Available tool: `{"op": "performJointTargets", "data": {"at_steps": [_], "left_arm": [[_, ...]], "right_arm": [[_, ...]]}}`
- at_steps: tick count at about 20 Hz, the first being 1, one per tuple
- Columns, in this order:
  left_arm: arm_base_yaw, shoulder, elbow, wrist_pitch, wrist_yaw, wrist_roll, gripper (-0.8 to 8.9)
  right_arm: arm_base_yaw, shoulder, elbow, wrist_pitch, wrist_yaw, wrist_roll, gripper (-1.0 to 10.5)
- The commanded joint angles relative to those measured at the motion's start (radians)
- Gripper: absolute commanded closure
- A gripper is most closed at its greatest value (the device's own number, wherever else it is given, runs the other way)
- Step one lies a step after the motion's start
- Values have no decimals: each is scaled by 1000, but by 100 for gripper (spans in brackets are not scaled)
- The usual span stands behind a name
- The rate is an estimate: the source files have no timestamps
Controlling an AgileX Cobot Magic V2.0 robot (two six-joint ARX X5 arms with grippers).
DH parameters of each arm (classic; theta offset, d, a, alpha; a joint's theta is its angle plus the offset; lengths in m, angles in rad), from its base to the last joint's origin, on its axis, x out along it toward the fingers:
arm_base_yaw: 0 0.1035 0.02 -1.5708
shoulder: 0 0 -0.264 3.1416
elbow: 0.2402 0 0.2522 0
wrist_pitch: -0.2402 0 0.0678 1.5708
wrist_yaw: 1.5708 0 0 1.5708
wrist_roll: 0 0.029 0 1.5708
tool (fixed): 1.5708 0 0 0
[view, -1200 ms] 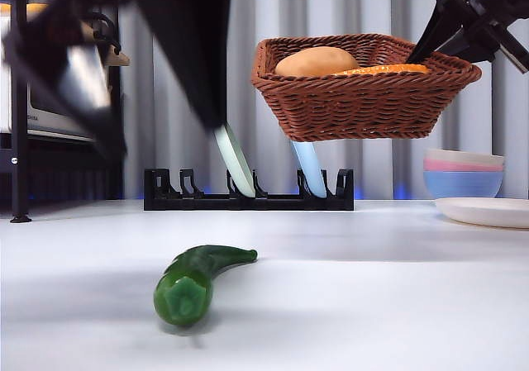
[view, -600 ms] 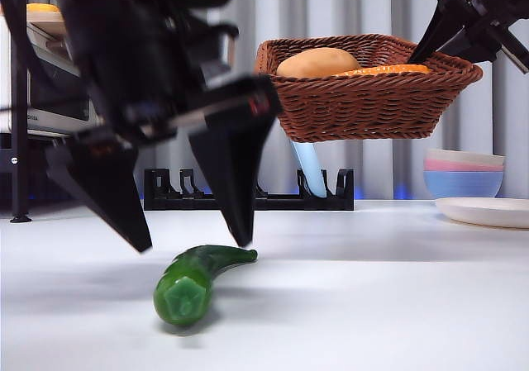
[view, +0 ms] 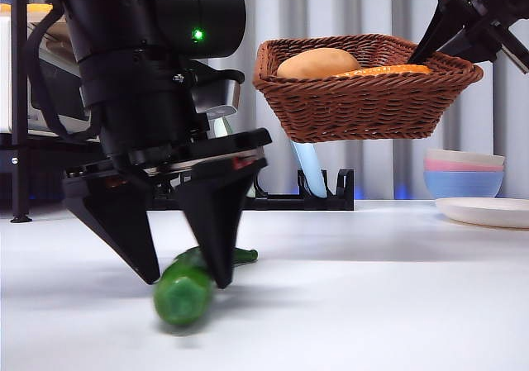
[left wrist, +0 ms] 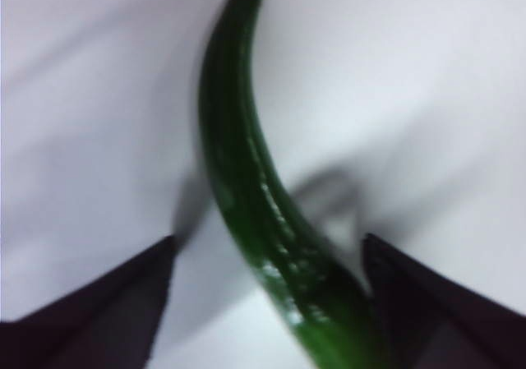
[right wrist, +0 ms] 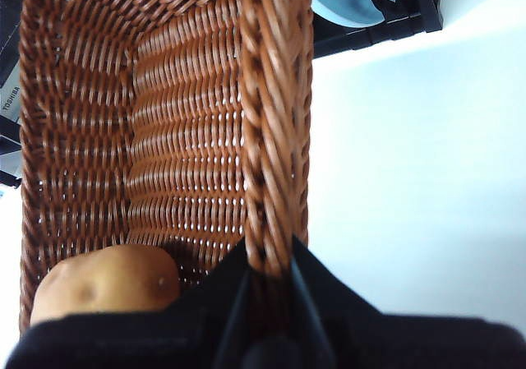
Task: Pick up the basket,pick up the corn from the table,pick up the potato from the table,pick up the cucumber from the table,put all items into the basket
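1. Left gripper (view: 186, 278) is down at the table (view: 372, 288), jaws spread either side of the cucumber (view: 186, 288).
2. Right gripper (right wrist: 267, 274) pinches the rim of the basket (view: 364, 98), held aloft with the potato (view: 318, 61) and corn (view: 384, 70) inside.

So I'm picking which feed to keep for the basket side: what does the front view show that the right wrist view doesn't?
Only the front view shows the cucumber on the table with the left claw open astride it, the corn in the basket, and the stacked bowls. Both views show the right claw shut on the basket's rim. Both show the basket held off the table and the potato inside it.
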Motion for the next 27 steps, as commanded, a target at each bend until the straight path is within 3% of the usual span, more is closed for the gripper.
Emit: {"op": "performJointTargets", "data": {"at_steps": [1,10,15,19,21,23,27], "left_arm": [[-4,15,-9,-54,61,97,822],[-37,-132,-5,-409,525,525,821],[-64,-299,71,-415,612,561,821],[-64,-395,188,-259,605,549,821],[-64,-415,240,-128,556,497,821],[-64,-416,290,-2,451,451,821],[-62,-395,348,206,146,386,821]], "right_arm": [[0,-6,12,23,-11,13,959],[1,-6,12,23,-10,13,959],[1,-6,12,21,-10,13,959],[10,-6,12,6,-11,13,959],[20,-6,12,-13,-11,13,959],[37,-6,12,-37,-11,13,959],[84,-6,12,-91,-12,0,959]]}}
